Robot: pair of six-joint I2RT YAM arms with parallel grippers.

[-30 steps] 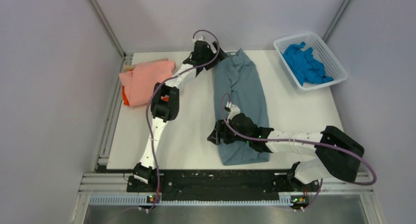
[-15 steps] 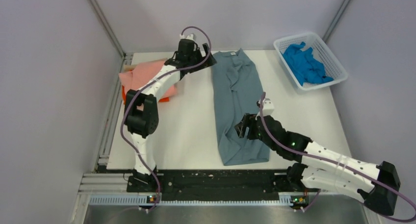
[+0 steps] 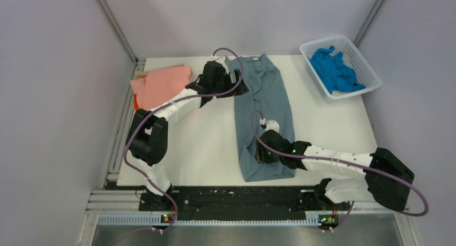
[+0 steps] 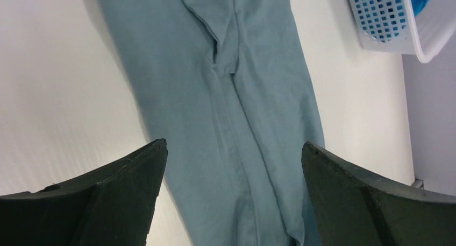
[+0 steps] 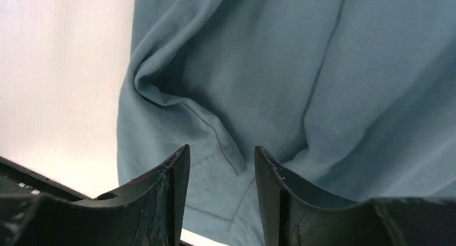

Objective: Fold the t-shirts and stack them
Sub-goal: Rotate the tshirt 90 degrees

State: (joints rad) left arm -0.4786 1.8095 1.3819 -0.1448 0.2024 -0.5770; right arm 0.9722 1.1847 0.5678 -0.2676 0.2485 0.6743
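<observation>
The dusty grey-blue t-shirt [image 3: 263, 111] lies flat as a long narrow strip down the middle of the table. My left gripper [image 3: 240, 88] hovers wide open at its far left edge; in the left wrist view the shirt [image 4: 236, 95] lies below the gripper [image 4: 234, 149]. My right gripper [image 3: 260, 152] is open and low over the shirt's near part; in the right wrist view a creased hem fold [image 5: 215, 133] lies in front of the gripper [image 5: 221, 152]. The salmon-pink shirt [image 3: 161, 84] lies folded at the far left on the orange one [image 3: 136, 104]. The bright blue shirt [image 3: 333, 69] is in the basket.
The white mesh basket [image 3: 371, 87] stands at the far right corner and shows in the left wrist view [image 4: 387, 25]. A black rail [image 3: 231, 195] runs along the table's near edge. Grey walls close in the sides and back.
My left gripper has come from the far end towards me, along the shirt's left edge. My right gripper has moved from the shirt's left edge onto its near part. The shirt lies much as before.
</observation>
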